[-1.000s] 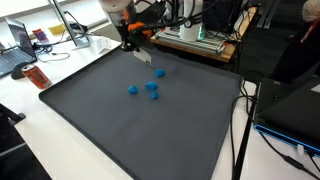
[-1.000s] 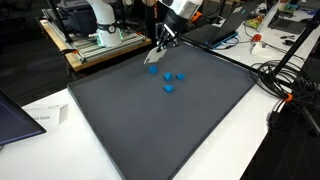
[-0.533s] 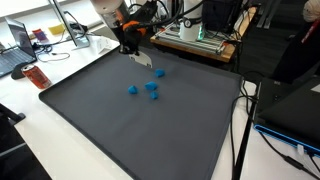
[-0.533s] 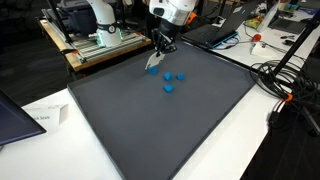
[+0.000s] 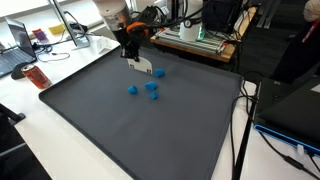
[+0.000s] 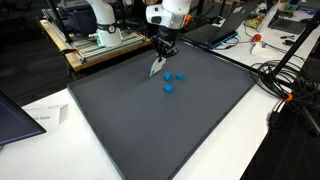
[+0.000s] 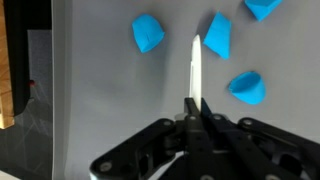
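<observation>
White blade (image 7: 196, 65) pinched edge-on in the closed gripper (image 7: 196, 104), tip poised over the dark mat (image 5: 120, 130) amid blue blocks (image 7: 148, 33): one at ten o'clock of the tip, one just beside at three o'clock, another at four. Blocks scattered; apparently nothing yet moved.

**Thin white plate held among blue blocks**
The white plate (image 7: 196, 70) is flat and narrow, seen edge-on, and the closed tool (image 7: 197, 107) pinches it at one end. Four small blue blocks (image 5: 152, 87) lie on the dark surface (image 5: 120, 130) around the plate's free end. In the wrist view the left block (image 7: 148, 33) is apart from the plate, the middle block (image 7: 217, 36) is just beside the tip, the right block (image 7: 247, 88) is near, and the far block (image 7: 264, 8) is past the tip.
</observation>
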You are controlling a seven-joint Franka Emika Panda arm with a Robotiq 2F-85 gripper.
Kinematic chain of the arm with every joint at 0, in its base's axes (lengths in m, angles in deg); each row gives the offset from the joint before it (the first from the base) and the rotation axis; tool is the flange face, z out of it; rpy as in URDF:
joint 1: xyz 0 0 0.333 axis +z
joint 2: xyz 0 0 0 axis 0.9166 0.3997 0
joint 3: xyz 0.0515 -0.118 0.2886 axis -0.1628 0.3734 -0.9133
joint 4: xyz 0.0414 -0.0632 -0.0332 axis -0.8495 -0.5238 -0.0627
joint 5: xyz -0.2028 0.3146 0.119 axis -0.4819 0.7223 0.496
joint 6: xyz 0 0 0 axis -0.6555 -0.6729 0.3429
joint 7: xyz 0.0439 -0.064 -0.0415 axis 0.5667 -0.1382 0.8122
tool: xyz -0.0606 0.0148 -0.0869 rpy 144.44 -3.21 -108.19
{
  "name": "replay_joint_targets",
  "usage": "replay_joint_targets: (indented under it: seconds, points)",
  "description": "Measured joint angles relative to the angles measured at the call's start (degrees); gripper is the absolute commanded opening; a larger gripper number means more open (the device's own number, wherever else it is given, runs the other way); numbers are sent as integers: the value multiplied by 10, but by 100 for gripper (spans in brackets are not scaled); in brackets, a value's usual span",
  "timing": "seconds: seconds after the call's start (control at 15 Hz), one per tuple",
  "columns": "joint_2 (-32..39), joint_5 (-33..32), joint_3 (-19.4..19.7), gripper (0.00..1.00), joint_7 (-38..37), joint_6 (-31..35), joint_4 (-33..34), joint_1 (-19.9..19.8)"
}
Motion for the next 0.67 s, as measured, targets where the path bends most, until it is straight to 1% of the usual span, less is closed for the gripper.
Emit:
replay_joint_targets:
  seconds: [0.27, 0.67]
  points:
    - [-23, 34, -1, 1, 53, 46, -44, 0]
    - [-71, 51, -12, 1, 117, 91, -107, 4]
